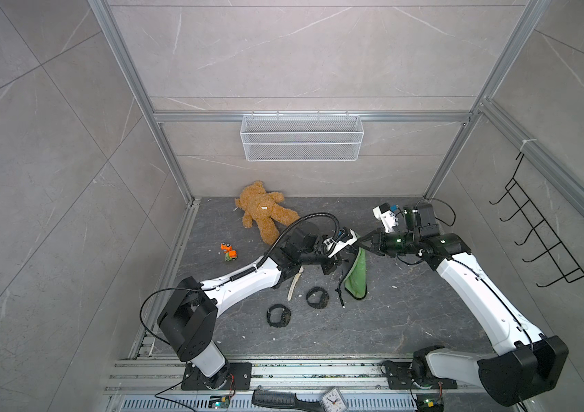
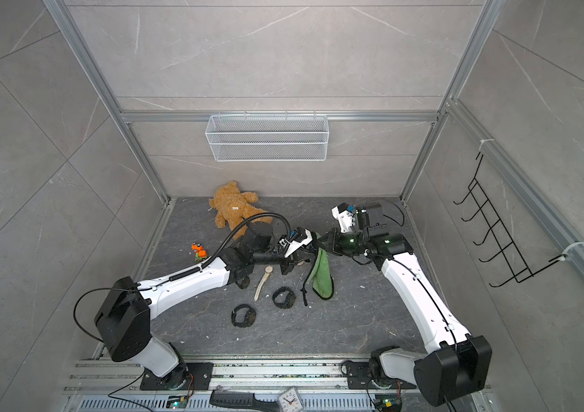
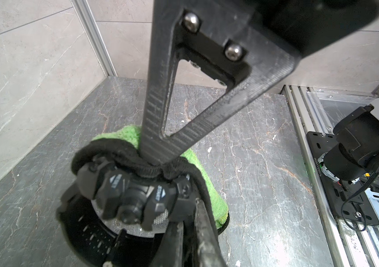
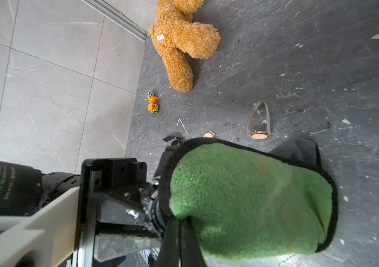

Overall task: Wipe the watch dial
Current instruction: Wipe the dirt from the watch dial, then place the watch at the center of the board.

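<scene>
The black watch [image 3: 135, 196] is held raised above the worktop [image 1: 372, 321] near the middle of both top views, where the two arms meet. In the left wrist view it fills the lower centre of the frame, seen side-on with its crown and pushers toward the camera, and the left tool [image 3: 188, 231] is seen clamped together on its strap at the lower edge. The right tool [image 1: 363, 246] is closed on the green cloth [image 1: 356, 274], whose black-hemmed edge is draped over the top of the watch case while the rest hangs down toward the worktop. The dial itself is hidden by the cloth in every view, so how clean it is cannot be told.

The wiping stroke is judged to be in hand. It would be done well if the cloth were kept pressed flat against the dial face and drawn across it in short passes, with the watch held steady by the left tool so the case is not twisted out of the grip on the strap. Pressure should be kept light, since the watch is supported only by its strap. The loose hanging part of the cloth should be kept clear of the two black watches [image 1: 317, 298] [image 1: 278, 315] and the pale-strapped watch [image 1: 295, 283] lying just below on the worktop.
</scene>
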Controlling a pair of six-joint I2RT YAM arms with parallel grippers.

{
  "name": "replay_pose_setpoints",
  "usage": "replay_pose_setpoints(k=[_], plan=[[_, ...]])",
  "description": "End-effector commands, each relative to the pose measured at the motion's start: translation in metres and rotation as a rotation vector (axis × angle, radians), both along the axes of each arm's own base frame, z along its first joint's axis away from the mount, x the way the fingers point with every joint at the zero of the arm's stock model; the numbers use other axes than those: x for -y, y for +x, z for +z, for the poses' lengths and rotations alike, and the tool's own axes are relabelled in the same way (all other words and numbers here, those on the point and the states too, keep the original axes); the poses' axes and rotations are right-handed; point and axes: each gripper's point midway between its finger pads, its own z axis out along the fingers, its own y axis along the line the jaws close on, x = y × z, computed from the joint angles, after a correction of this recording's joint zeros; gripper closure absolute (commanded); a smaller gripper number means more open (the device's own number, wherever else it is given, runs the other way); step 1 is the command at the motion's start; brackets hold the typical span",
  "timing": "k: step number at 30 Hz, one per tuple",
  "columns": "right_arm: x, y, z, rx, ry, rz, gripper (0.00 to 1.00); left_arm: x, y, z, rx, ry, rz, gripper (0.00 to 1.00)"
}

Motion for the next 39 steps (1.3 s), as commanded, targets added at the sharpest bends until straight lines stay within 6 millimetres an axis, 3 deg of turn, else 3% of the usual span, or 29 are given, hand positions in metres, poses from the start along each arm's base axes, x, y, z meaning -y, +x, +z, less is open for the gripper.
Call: replay_pose_setpoints(k=[1, 8, 17, 25, 28, 33, 39], plan=[[0.013, -0.006, -0.026, -0.057, -0.079, -0.029, 1.0, -0.001, -0.012, 0.081, 0.177, -0.187, -0.045, 1.0], [0.033, -0.004, -0.022, -0.045, -0.119, -0.075, 1.0, -0.003, -0.013, 0.079, 0.176, -0.179, -0.039, 1.0], [0.069, 0.002, 0.006, 0.007, -0.182, -0.149, 1.0, -0.006, -0.012, 0.073, 0.177, -0.157, -0.027, 1.0], [0.083, 0.008, 0.031, 0.05, -0.214, -0.211, 1.0, -0.011, -0.005, 0.064, 0.157, -0.136, -0.006, 1.0], [0.089, 0.008, 0.041, 0.069, -0.233, -0.238, 1.0, -0.02, 0.019, 0.056, 0.083, -0.112, 0.072, 1.0], [0.095, 0.008, 0.056, 0.087, -0.254, -0.267, 1.0, -0.048, 0.078, 0.034, -0.094, -0.019, 0.293, 1.0], [0.098, 0.011, 0.058, 0.078, -0.259, -0.296, 1.0, -0.055, 0.119, -0.007, -0.196, 0.135, 0.422, 1.0]])
